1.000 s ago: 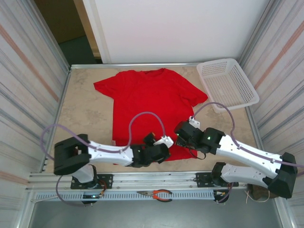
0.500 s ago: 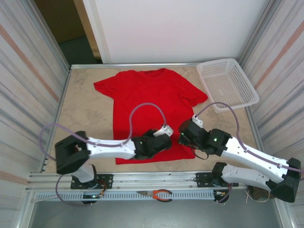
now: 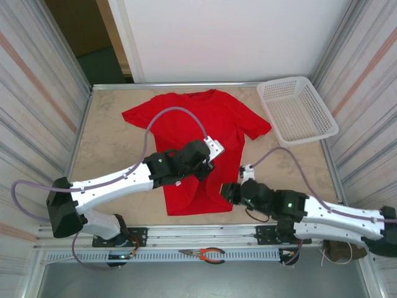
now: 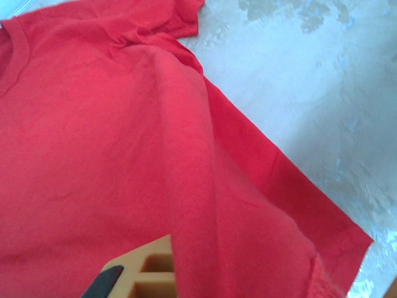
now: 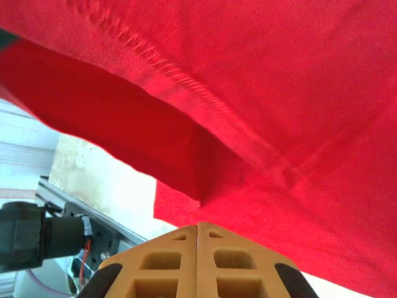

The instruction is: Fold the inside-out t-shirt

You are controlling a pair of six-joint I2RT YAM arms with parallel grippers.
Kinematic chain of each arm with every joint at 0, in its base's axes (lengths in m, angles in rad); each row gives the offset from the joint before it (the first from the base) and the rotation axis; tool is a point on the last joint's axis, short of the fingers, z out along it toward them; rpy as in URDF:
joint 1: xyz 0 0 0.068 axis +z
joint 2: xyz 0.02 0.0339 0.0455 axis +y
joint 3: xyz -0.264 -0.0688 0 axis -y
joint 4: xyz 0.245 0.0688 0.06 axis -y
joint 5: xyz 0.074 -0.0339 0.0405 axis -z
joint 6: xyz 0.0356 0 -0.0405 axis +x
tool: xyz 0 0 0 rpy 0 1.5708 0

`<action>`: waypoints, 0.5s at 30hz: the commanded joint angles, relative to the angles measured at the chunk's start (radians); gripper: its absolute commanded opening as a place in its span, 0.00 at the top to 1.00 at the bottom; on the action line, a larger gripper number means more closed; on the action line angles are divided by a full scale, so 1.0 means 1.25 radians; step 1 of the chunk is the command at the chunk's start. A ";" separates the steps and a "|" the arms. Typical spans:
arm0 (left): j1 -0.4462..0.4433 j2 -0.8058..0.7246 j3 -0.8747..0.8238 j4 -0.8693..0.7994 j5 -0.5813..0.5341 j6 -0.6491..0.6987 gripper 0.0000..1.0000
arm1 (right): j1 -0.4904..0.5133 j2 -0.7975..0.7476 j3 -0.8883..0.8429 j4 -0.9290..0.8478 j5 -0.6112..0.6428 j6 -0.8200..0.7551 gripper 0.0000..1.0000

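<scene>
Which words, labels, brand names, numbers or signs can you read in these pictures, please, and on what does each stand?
No readable text stands on anything here.
Bright red cloth t-shirt: the cloth that shows is plain red, with seams and a stitched hem but no lettering.
White plastic mesh basket: no label to be seen.
Orange-handled pliers: too small to tell whether they bear a mark.

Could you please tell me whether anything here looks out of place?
Red-handled pliers lie on the metal rail below the arm bases, a stray tool. The t-shirt is merely bunched near its hem.
</scene>
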 commanded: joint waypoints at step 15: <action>0.010 -0.018 0.150 -0.143 0.169 0.001 1.00 | -0.116 0.514 0.038 0.474 0.309 0.068 1.00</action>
